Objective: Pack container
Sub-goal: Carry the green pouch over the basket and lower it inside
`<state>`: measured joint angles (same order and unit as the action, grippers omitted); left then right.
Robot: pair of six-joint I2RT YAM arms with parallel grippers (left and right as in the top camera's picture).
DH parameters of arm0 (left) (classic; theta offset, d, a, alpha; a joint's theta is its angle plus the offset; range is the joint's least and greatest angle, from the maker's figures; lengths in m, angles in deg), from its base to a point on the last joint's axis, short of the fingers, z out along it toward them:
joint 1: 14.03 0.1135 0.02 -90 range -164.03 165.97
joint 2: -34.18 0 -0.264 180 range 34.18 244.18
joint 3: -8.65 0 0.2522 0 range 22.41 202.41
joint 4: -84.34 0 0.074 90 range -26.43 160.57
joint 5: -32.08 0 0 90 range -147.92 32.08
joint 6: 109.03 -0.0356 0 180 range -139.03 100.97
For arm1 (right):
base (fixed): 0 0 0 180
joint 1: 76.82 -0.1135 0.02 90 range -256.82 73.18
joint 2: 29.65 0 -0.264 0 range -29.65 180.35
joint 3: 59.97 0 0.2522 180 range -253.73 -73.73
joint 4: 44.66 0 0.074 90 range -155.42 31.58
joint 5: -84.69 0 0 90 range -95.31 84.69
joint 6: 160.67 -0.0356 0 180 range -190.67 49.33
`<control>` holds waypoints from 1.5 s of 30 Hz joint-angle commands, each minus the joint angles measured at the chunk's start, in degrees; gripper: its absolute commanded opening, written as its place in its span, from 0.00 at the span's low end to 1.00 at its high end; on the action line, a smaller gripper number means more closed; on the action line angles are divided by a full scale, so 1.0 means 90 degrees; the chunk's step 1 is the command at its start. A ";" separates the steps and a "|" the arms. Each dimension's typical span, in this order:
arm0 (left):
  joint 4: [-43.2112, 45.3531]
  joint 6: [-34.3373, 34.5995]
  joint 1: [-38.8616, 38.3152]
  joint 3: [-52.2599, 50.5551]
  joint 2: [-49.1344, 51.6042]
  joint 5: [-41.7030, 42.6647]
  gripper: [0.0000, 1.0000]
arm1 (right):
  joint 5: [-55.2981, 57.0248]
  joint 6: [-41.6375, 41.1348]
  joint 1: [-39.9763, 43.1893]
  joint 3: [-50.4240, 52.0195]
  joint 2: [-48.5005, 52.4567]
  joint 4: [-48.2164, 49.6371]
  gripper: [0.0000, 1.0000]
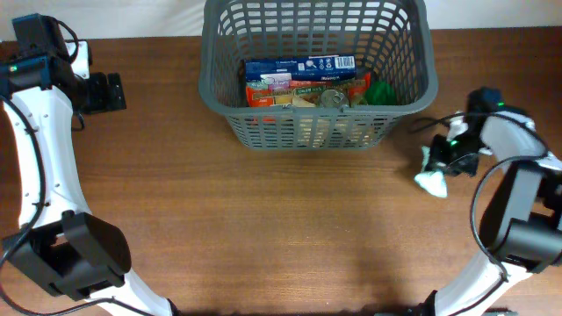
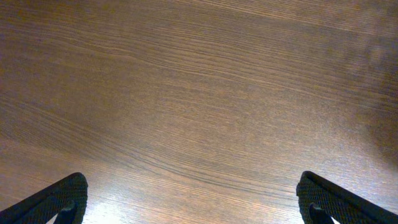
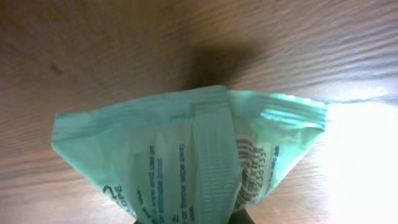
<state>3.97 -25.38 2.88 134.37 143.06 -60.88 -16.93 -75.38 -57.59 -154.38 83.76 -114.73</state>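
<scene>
The dark grey basket stands at the back middle of the table, holding a blue box, red packets, a clear jar and a green item. My right gripper is to the basket's right, shut on a pale green wipes packet that fills the right wrist view and hangs above the wood. My left gripper is at the far left, open and empty; its fingertips frame bare wood.
The brown wooden table stretches in front of the basket. A white backdrop lies behind the table's far edge. A black cable runs from the right arm toward the basket.
</scene>
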 commanded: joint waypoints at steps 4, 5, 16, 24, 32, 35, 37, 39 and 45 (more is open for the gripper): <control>-0.0005 0.0058 0.0015 -0.0022 0.0012 0.0068 0.99 | -0.1659 -0.0019 0.0699 -0.2203 -0.1229 -0.0675 0.05; -0.0005 0.0058 0.0017 -0.0022 0.0012 0.0070 0.99 | -0.1904 -0.0019 0.0714 -0.2586 -0.1358 -0.0809 0.05; -0.0005 0.0058 0.0015 -0.0022 0.0012 0.0068 0.99 | -0.1727 0.0714 -0.1341 -0.5377 -0.2392 -0.1166 0.04; -0.0005 0.0058 0.0017 -0.0022 0.0012 0.0068 0.99 | 0.0342 0.1836 -0.3740 -0.5217 -0.1462 -0.1129 0.04; -0.0005 0.0058 0.0017 -0.0022 0.0012 0.0070 0.99 | 0.0607 0.2606 -0.4359 -0.5217 0.0090 -0.1083 0.04; -0.0005 0.0058 0.0015 -0.0022 0.0012 0.0070 0.99 | 0.0017 0.2815 -0.4432 -0.5217 0.0534 -0.1105 0.04; -0.0005 0.0058 0.0015 -0.0022 0.0012 0.0068 0.99 | -0.0002 0.2837 -0.4471 -0.5217 0.0733 -0.1180 0.04; -0.0005 0.0058 0.0015 -0.0022 0.0012 0.0068 0.99 | -0.0029 0.2871 -0.4510 -0.5217 0.0882 -0.1299 0.04; -0.0005 0.0058 0.0017 -0.0022 0.0012 0.0070 0.99 | -0.1049 0.3315 -0.4629 -0.5195 0.1100 -0.1637 0.06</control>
<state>3.97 -25.38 2.88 134.37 143.06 -60.90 -18.90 -48.28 -97.66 -201.11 92.78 -128.11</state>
